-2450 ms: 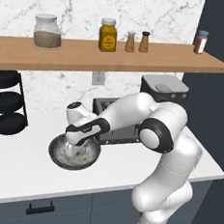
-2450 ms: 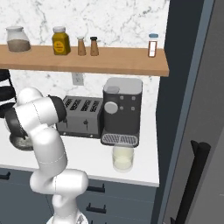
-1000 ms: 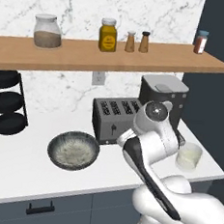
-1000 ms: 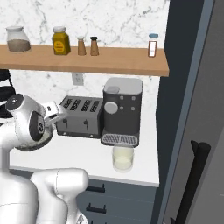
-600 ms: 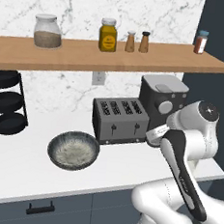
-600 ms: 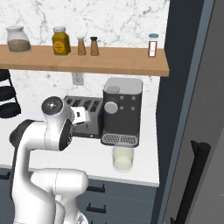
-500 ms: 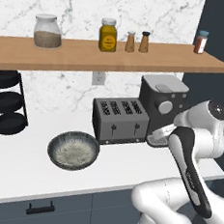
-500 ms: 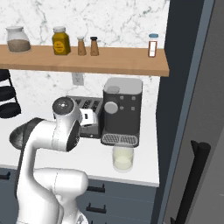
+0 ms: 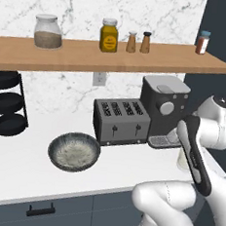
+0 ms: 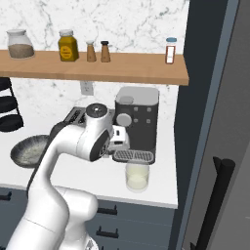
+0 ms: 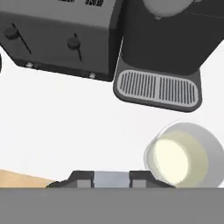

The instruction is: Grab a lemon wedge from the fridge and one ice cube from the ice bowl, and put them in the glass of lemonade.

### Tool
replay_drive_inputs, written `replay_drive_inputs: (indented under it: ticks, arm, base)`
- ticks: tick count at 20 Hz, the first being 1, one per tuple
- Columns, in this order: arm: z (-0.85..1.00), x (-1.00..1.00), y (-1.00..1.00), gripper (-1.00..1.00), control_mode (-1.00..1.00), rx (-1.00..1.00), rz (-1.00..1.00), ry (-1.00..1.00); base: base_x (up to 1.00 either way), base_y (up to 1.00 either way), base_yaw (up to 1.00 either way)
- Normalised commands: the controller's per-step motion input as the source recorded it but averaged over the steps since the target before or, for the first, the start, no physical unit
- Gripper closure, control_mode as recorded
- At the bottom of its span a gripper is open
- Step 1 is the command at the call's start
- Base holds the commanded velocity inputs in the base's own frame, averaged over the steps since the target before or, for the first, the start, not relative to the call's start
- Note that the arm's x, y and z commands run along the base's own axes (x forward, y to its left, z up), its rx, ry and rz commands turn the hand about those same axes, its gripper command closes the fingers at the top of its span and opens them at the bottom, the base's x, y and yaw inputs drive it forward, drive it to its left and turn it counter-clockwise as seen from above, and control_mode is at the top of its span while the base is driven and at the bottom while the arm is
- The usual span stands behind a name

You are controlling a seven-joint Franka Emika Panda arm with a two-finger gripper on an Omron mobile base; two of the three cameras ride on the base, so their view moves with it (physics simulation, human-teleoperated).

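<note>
Above the counter (image 11: 65,127), the tool (image 11: 112,178) points down beside the glass of lemonade (image 11: 186,153), pinching seemingly an ice cube (image 11: 112,179).

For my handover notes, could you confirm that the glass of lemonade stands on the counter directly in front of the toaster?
Not quite: the glass of lemonade stands on the counter in front of the coffee machine, by its drip tray, not the toaster. The right base view shows it.

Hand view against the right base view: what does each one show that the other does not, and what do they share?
Hand view: the gripper closed on a pale ice cube, over the counter. Right base view: the ice bowl, the shelf with its jars, the fridge. Shared: the glass of lemonade, the coffee machine, the toaster.
</note>
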Motion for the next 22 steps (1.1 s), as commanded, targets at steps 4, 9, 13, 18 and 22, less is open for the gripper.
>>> replay_drive_inputs:
  ticks: [4, 9, 13, 18, 22]
  arm:
    - [-0.3, 0.17, -0.98, 1.0, -1.0, 0.0, -0.13, 0.31]
    - [-0.23, 0.28, -0.69, 1.0, -1.0, 0.0, -0.06, 0.12]
    - [-0.36, 0.37, -0.19, 1.0, -1.0, -0.06, -0.03, 0.03]
    - [-0.54, 0.34, -0.02, 1.0, -1.0, -0.1, -0.03, 0.1]
    - [-0.51, 0.26, -0.06, 1.0, -1.0, -0.07, -0.05, 0.11]
  base:
    - [0.0, 0.0, 0.0]
    - [0.0, 0.0, 0.0]
    - [0.0, 0.0, 0.0]
    - [0.0, 0.0, 0.0]
    - [0.0, 0.0, 0.0]
